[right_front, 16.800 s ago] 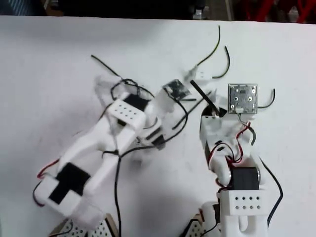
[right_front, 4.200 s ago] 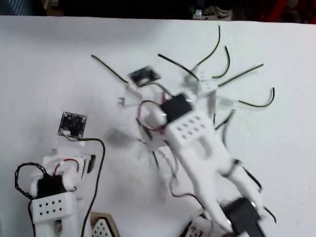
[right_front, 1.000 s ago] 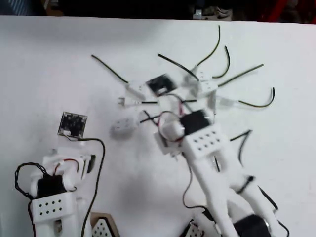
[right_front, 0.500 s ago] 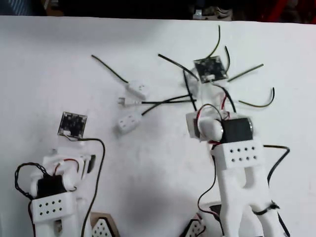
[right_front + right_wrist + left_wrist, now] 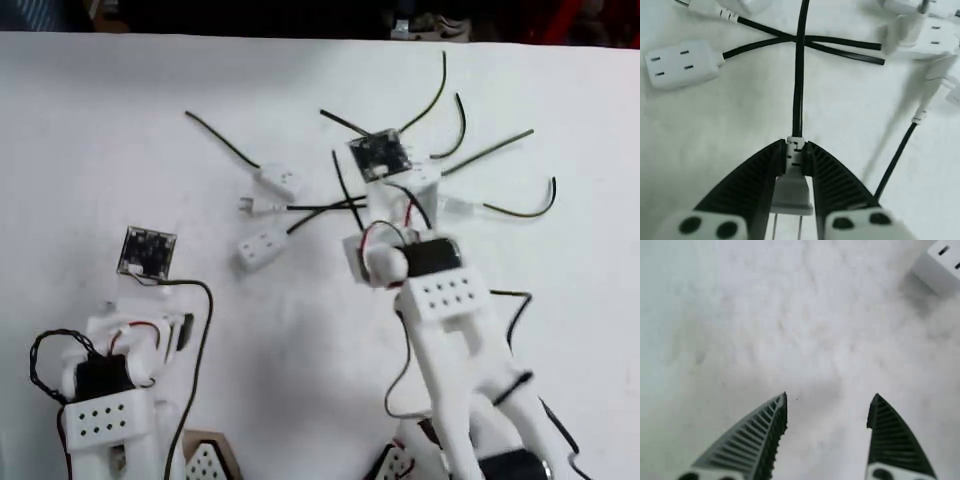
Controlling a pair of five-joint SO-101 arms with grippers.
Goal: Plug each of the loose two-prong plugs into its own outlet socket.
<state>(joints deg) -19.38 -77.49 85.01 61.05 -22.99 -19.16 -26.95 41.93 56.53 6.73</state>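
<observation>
My right gripper (image 5: 795, 150) is shut on a white two-prong plug (image 5: 790, 187), prongs toward the wrist, and its black cord (image 5: 798, 90) runs away over two crossed cords. A white outlet socket (image 5: 680, 65) lies off to one side of it, another socket (image 5: 932, 32) to the other. From above, the right arm (image 5: 440, 290) stands mid-table beside a socket (image 5: 262, 248), a loose plug (image 5: 250, 205) and two more sockets (image 5: 278, 182) (image 5: 415, 175). My left gripper (image 5: 829, 396) hangs open over bare table, a socket corner (image 5: 942, 262) ahead.
Several loose black cords (image 5: 440, 90) fan out toward the table's far edge (image 5: 300, 35). The left arm (image 5: 110, 370) sits at the near left corner with its camera board (image 5: 148, 250) in front. White tabletop (image 5: 90, 150) spreads to the left.
The right arm has swung left with the plug and cord, after swinging right half a second before. The left arm has kept still.
</observation>
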